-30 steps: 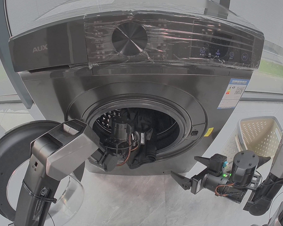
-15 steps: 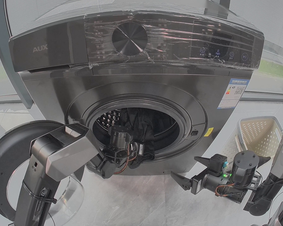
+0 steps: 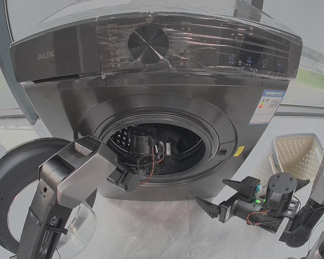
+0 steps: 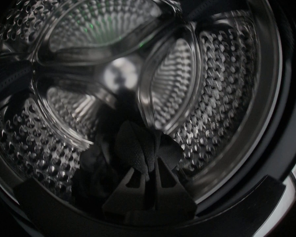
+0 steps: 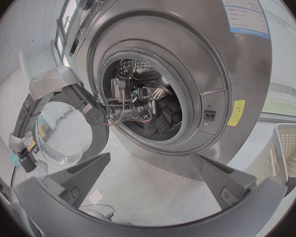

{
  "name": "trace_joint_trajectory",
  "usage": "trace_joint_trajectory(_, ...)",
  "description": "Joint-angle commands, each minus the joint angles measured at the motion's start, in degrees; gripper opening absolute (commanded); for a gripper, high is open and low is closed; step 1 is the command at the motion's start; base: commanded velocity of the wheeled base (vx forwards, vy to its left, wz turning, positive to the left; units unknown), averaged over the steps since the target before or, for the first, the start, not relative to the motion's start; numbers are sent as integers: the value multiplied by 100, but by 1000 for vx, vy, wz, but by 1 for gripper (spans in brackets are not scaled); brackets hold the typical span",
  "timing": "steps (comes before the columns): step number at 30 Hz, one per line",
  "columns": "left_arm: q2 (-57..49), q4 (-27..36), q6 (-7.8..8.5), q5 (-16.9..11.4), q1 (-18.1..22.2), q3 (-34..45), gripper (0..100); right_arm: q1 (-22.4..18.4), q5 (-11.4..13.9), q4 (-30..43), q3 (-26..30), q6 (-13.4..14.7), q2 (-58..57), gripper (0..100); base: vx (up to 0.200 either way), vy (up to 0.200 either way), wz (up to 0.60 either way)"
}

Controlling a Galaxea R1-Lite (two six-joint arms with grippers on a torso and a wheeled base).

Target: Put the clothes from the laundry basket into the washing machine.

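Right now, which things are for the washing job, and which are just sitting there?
For the job:
washing machine
black clothes, pinched in the left claw inside the drum
laundry basket, beside the machine

Just there:
right claw, open and holding nothing
round dial
yellow sticker
blue label

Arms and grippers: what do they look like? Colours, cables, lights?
Left arm: silver-grey angular shell, black links, black cable tie, orange cables at a black cylindrical wrist. Right arm: black wrist, green light, orange cable. Left gripper and right gripper: matte black wedge fingers.
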Motion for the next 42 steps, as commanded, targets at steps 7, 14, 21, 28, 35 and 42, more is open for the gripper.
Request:
trace_joint_trajectory(7, 273, -6, -161, 344, 85, -658, 0, 4, 5, -2, -2, 0, -9, 100, 0, 0, 0)
trace_joint_trajectory(14, 71, 55, -161, 318, 15, -210, 100, -5, 5, -2, -2, 0, 8, 100, 0, 0, 0)
trace_joint_trajectory(21, 71, 73, -135, 203, -29, 335, 100, 4, 5, -2, 7, 0, 26, 100, 0, 0, 0)
trace_joint_trajectory(28, 308, 73, -21, 177, 15, 405, 0, 4, 14, -2, -2, 0, 26, 100, 0, 0, 0)
trace_joint_trajectory(35, 370, 90, -12, 168, 42, 221, 0, 4, 5, -2, -2, 0, 26, 100, 0, 0, 0)
trace_joint_trajectory(42, 730, 55, -65, 353, 182, -913, 0, 4, 5, -2, -2, 0, 26, 100, 0, 0, 0)
